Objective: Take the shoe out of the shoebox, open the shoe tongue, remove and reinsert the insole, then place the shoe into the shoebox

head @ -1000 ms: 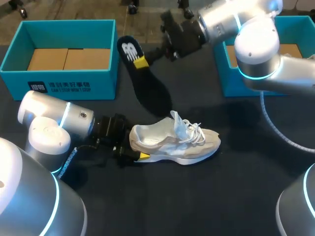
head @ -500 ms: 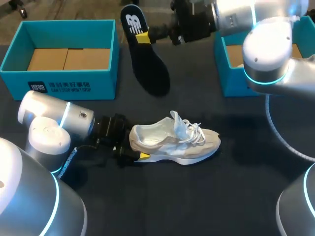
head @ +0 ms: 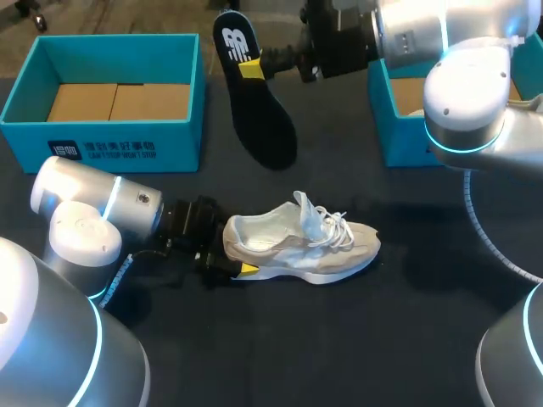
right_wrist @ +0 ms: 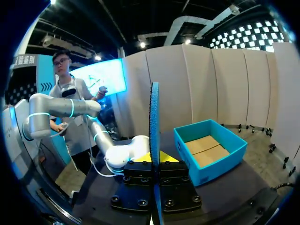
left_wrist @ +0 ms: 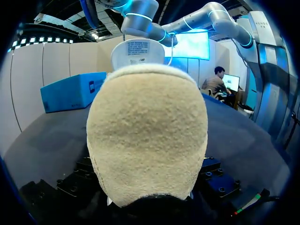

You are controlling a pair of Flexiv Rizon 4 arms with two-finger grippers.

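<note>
- 1 second ago my right gripper (head: 254,66) held the insole (head: 259,106) lower and closer to the shoe (head: 297,242). Now it is higher and farther back.
- It is clamped on the insole near the heel end, with 1 yellow tip on each side.
- The insole is fully out, so I think moving it farther from the shoe comes next.
- The insole's long line slants: heel end far and up, toe end down toward the shoe.
- The shoe has not moved. It lies across the table (head: 339,348), toe to my right, tongue up.
- Its heel is at my left gripper (head: 227,261); I cannot tell if that one squeezes.
</note>
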